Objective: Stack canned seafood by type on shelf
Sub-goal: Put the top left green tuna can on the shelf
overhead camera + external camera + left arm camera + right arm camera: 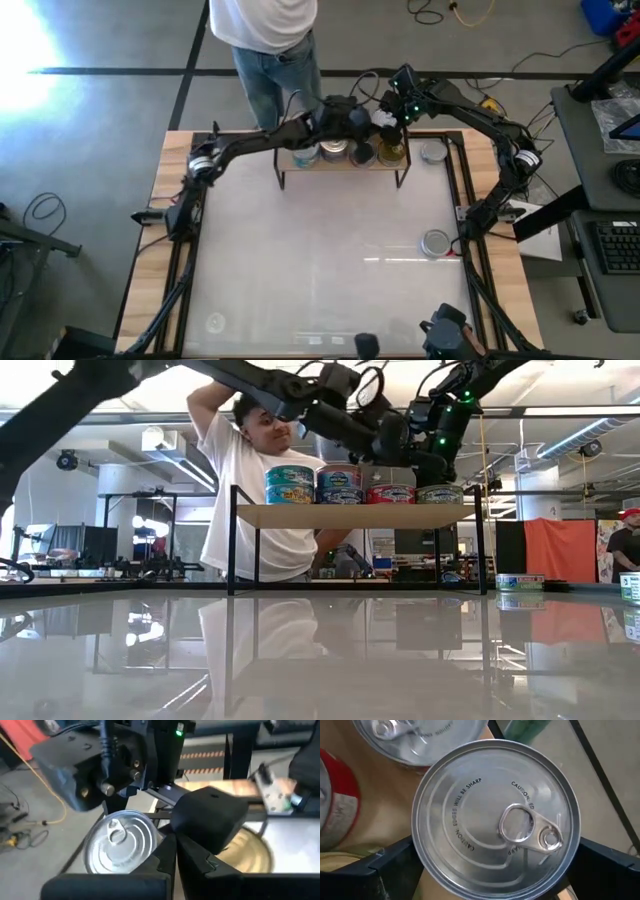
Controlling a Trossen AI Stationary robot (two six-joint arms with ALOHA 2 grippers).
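The shelf [350,516] stands at the table's far middle and bears a row of tins: two stacks of two [290,485] [340,485], a red tin [390,493] and a green-sided tin [440,493]. My right gripper [495,865] is open above the shelf's right end. Its fingers stand on either side of a silver-topped tin [495,820]. My left gripper [176,862] is shut and reaches in from the left over the shelf's far side. It hovers above a silver top [120,845] and a gold top [250,855], close to the right arm's hand [100,770]. My right gripper has one finger [380,870] at each side of the silver-topped tin's rim [420,855], coming slanting down from the far side. I cannot tell whether they touch it. The tin's top is level and faces up.
Two more tins stand on the table, one beside the shelf's right leg [433,153] and one near the right edge [435,243]. A person [265,40] stands just behind the table's far edge. The near half of the table [300,270] is bare.
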